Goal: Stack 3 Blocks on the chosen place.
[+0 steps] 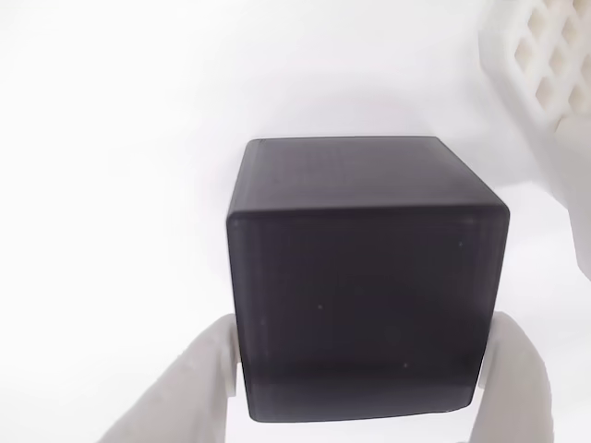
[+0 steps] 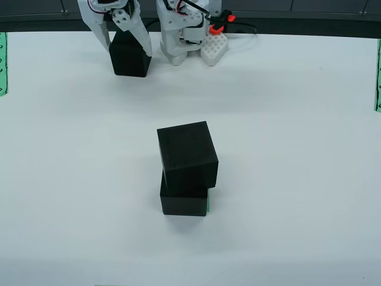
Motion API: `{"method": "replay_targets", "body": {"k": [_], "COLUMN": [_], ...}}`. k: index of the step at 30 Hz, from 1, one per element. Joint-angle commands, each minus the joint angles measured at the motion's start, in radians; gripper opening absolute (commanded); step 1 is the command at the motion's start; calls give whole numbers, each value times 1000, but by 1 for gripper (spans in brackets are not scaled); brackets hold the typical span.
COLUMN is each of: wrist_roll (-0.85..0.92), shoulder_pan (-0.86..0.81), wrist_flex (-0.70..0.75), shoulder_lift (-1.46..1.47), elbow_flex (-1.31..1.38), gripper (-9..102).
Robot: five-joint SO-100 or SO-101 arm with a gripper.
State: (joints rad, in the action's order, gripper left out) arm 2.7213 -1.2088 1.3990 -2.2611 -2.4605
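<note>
Gripping from both sides, the gripper (image 2: 126,56) pinches one black cube (image 2: 128,58) near the far edge of the white table (image 2: 286,167), left of centre in the fixed view from the front, its two white fingers (image 2: 138,37) running down the cube's flanks; whether that cube rests on the table or is just above it cannot be told. In the view that rides on the gripper, the same cube (image 1: 365,281) sits between the pale fingertips (image 1: 194,388), each pressed against a lower side, with white table all around it. Going from largest to smallest: the table spreads wide and bare white, backed by a dark band along its far edge. Next comes the white arm base (image 2: 186,33), standing just right of the gripper in the front view, with a small white gridded tray (image 2: 215,49) touching its right side. Three black cubes are counted in all. The other two are mid-table: a lower cube (image 2: 183,201) standing on the green patch (image 2: 208,202), of which a thin sliver shows at its right edge, and an upper cube (image 2: 187,152) on top, twisted and overhanging it. Narrow green strips (image 2: 3,62) mark the left and right edges.
</note>
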Motion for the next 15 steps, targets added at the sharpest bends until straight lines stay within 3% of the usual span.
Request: {"method": "replay_targets", "body": {"k": [1,15], "wrist_roll": [-28,-130], "shoulder_pan": [2,77], "wrist_flex": [-21,-77], "shoulder_lift": [8,12], "elbow_flex": [-18,110], "gripper": [24,22]}}
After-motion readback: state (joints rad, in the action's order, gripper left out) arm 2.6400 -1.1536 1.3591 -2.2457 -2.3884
